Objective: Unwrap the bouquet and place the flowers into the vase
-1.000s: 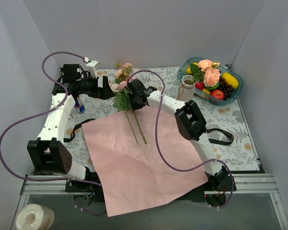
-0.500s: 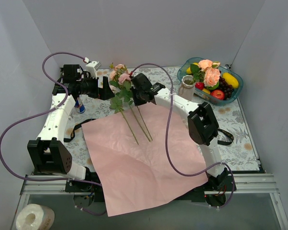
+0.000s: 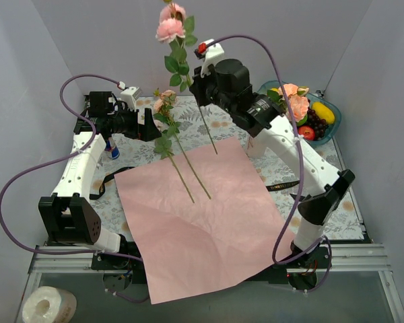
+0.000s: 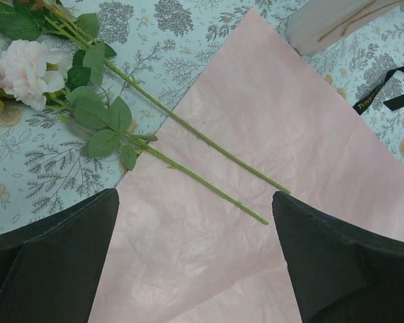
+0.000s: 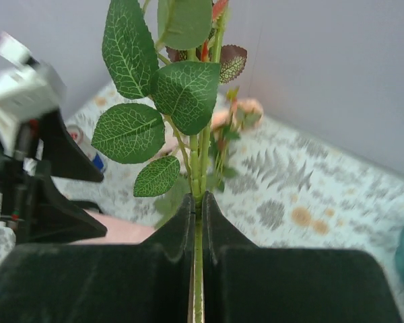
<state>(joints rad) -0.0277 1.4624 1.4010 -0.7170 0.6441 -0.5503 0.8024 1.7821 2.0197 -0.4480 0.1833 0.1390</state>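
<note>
Green stem clenched in my right gripper, I hold one pink rose high above the table. Two more flowers lie by the pink paper under my wide-open left gripper. Next, I judge, the rose goes stem-down into the vase, which is partly hidden now.

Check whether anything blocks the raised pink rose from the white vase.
The pink long-stemmed rose is clamped high in the right gripper. That arm's wrist covers the mouth of the white ribbed vase in the top view, so the path cannot be judged.
</note>
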